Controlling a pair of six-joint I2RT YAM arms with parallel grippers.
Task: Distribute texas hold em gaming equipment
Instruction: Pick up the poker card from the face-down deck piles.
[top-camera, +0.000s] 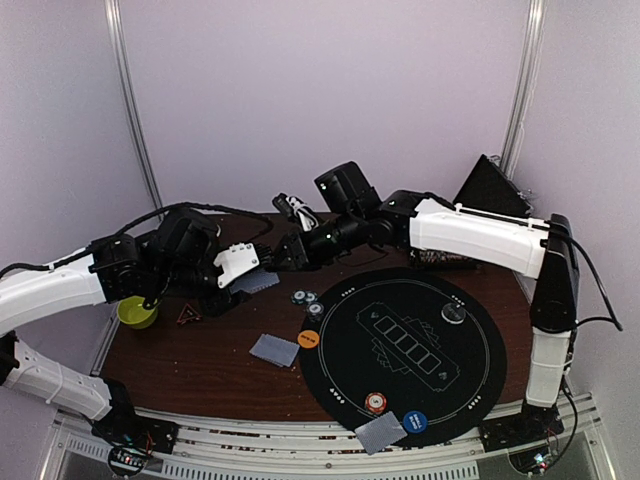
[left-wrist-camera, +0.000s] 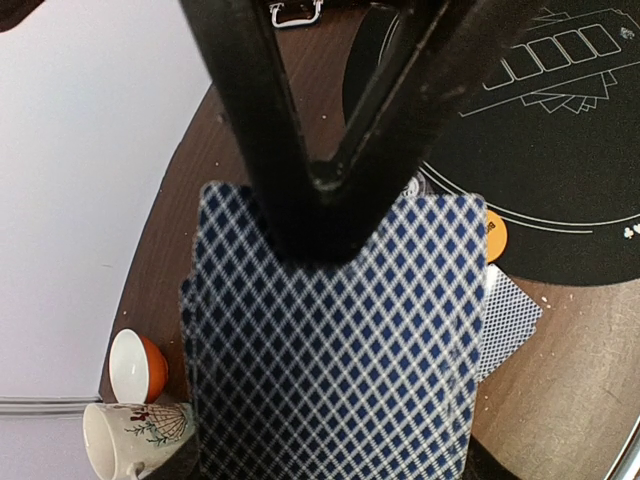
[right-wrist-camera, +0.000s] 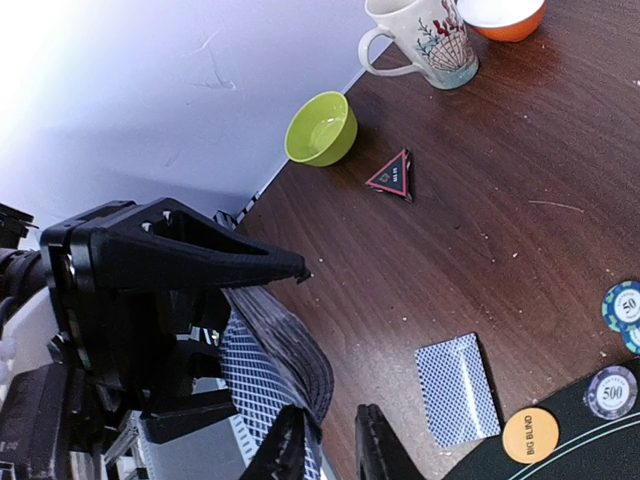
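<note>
One diamond-patterned card deck (left-wrist-camera: 330, 370) sits clamped in the left gripper (left-wrist-camera: 322, 225); right gripper (right-wrist-camera: 330, 445) gapes narrowly beside it

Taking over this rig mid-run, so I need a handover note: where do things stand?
Left tool: shut on the blue diamond-backed card deck, held over the brown wooden table.
Right tool: open, at the deck's edge, holding nothing.
Done: one face-down card pile on the table by the orange round disc; a second pile on the round black mat's near edge.
Left: probably further hands; striped poker chips lie loose by the mat.
</note>
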